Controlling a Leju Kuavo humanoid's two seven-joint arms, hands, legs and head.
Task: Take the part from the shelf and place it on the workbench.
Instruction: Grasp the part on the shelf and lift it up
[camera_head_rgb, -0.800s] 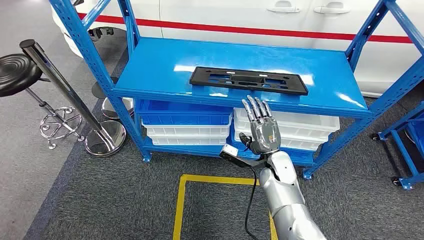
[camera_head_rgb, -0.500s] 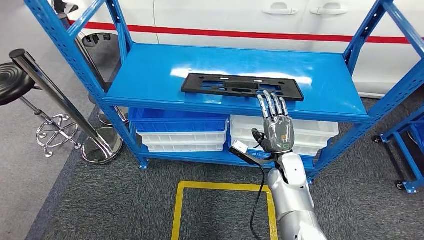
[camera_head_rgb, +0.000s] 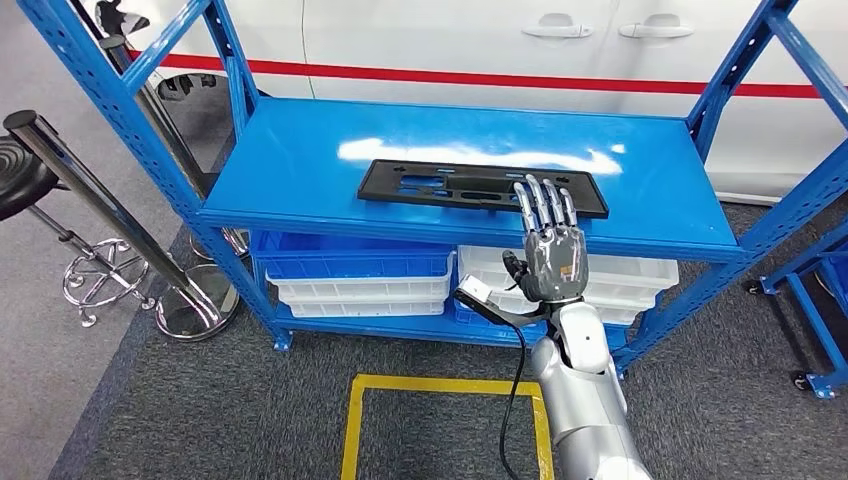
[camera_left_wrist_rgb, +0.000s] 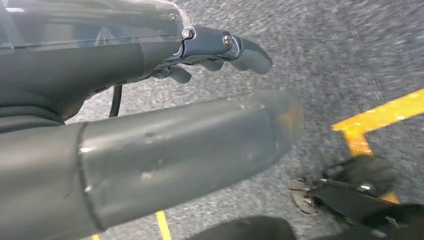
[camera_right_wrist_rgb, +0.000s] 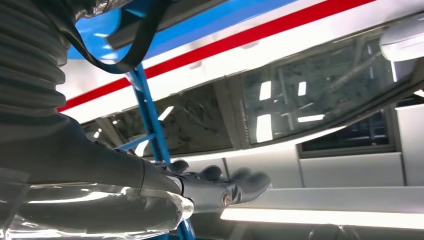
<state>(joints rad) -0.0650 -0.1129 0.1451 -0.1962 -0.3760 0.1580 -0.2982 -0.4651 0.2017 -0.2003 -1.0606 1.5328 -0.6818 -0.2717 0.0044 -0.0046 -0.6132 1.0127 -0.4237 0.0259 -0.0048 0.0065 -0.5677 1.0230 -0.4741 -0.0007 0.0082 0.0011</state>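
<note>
Part (camera_head_rgb: 483, 188) flat on the blue shelf (camera_head_rgb: 300, 160), right hand (camera_head_rgb: 549, 247) raised at its near edge.

Head view: the black flat part lies lengthwise near the shelf's front edge; the right hand is upright, fingers extended and apart, holding nothing, its fingertips (camera_head_rgb: 541, 190) overlapping the part's right section; contact cannot be confirmed. Right wrist view: the same hand (camera_right_wrist_rgb: 220, 187) appears against a white vehicle body with a red stripe (camera_right_wrist_rgb: 260, 37). Left wrist view: the left hand (camera_left_wrist_rgb: 220, 50) hangs over grey carpet and yellow floor tape (camera_left_wrist_rgb: 375, 120), fingers extended, empty.

Open shelf top (camera_head_rgb: 300, 165) around part (camera_head_rgb: 440, 186), upright posts (camera_head_rgb: 740, 70) perhaps flanking
</note>
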